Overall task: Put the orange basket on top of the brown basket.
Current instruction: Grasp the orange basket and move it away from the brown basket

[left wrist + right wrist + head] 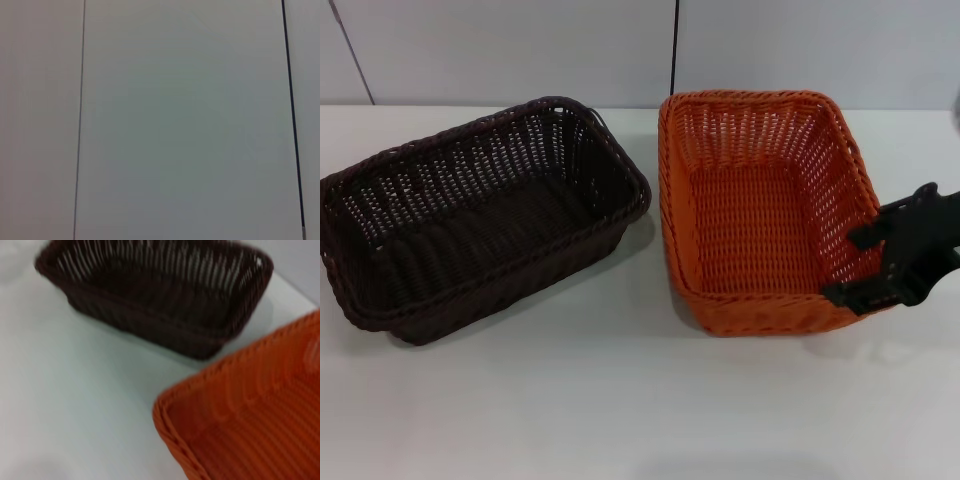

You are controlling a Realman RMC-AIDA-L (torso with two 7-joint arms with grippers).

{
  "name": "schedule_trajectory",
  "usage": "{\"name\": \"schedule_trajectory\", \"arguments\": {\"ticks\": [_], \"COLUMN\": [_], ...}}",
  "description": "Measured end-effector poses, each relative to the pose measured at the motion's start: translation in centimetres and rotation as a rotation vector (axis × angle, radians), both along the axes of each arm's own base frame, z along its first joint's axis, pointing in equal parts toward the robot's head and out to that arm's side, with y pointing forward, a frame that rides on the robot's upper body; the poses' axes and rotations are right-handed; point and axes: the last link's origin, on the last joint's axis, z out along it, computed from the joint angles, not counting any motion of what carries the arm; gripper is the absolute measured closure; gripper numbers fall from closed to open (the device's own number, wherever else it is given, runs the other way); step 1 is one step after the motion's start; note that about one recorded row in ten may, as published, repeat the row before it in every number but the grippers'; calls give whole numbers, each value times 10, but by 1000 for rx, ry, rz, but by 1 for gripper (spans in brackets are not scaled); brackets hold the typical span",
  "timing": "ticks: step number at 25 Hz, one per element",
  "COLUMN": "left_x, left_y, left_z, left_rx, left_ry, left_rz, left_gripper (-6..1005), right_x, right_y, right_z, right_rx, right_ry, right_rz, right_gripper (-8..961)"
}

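Note:
The orange basket stands upright on the white table at the right. It also shows in the right wrist view. The brown basket stands on the table to its left, slightly turned, with a small gap between them. It also shows in the right wrist view. My right gripper is open at the orange basket's near right corner. One black finger is over the inside and the other is by the front rim. My left gripper is out of view.
A white panelled wall runs behind the table. The left wrist view shows only that wall. Bare table lies in front of both baskets.

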Motion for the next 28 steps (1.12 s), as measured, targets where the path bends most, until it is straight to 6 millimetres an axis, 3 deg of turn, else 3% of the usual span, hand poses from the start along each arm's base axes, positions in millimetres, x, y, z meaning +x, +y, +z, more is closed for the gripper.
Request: {"name": "schedule_trajectory", "arguments": {"ticks": [12, 23, 28], "left_x": [3, 4, 5], "left_y": [1, 0, 0], "left_z": [-2, -5, -5], "left_rx": [-6, -15, -19], "left_ry": [-7, -7, -4], "left_rz": [-13, -17, -23], "left_gripper": [355, 356, 356], "right_x": [6, 31, 33], "right_y": [22, 37, 40], "right_z": [-35, -82, -89], "right_rx": [-60, -110, -83], "right_ry": [-96, -176, -204], "right_rz": [7, -25, -4], "right_gripper": [262, 265, 269]}}
